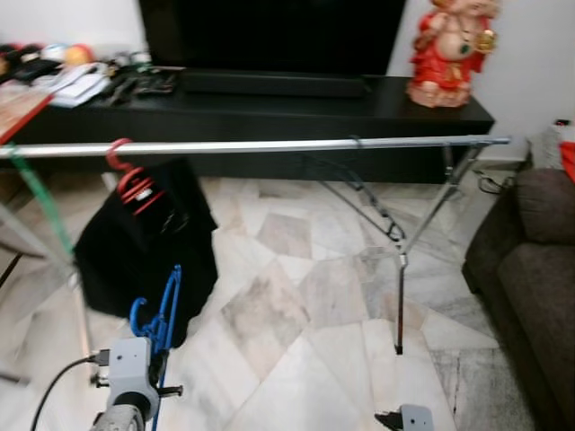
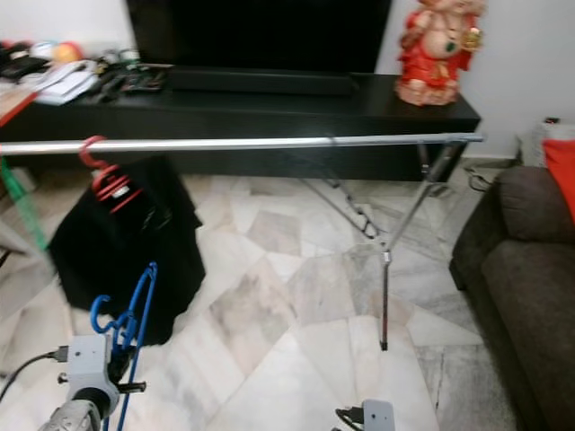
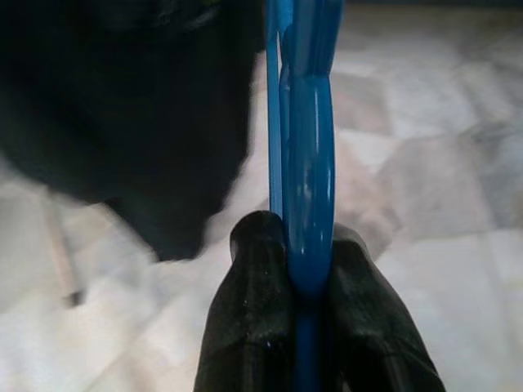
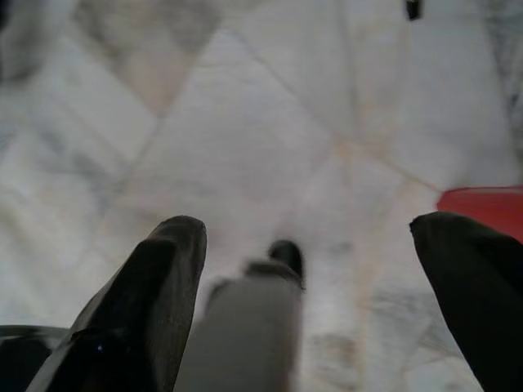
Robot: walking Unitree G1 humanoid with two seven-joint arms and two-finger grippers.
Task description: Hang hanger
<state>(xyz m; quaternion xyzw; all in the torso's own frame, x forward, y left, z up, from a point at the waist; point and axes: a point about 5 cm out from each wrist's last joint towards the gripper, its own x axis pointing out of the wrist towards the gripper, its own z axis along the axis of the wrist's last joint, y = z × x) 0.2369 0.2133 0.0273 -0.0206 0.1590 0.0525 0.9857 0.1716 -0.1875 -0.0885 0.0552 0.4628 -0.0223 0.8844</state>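
A blue plastic hanger (image 1: 162, 314) stands upright at the lower left, below the silver rail (image 1: 269, 145) of a clothes rack. My left gripper (image 3: 306, 269) is shut on it, its black fingers (image 3: 253, 327) pressing the blue bar from both sides. Red hangers (image 1: 135, 184) hang on the rail at the left and carry a black garment (image 1: 148, 247). My right gripper (image 4: 306, 245) is open, pointing down at the marble floor; its wrist (image 1: 409, 419) shows at the bottom edge.
The rack's folding legs (image 1: 400, 260) stand on the floor at centre right. A black TV bench (image 1: 269, 108) with a red figurine (image 1: 446, 54) runs behind the rail. A dark sofa (image 1: 535, 260) is at the right. A green strap (image 1: 40, 202) hangs at far left.
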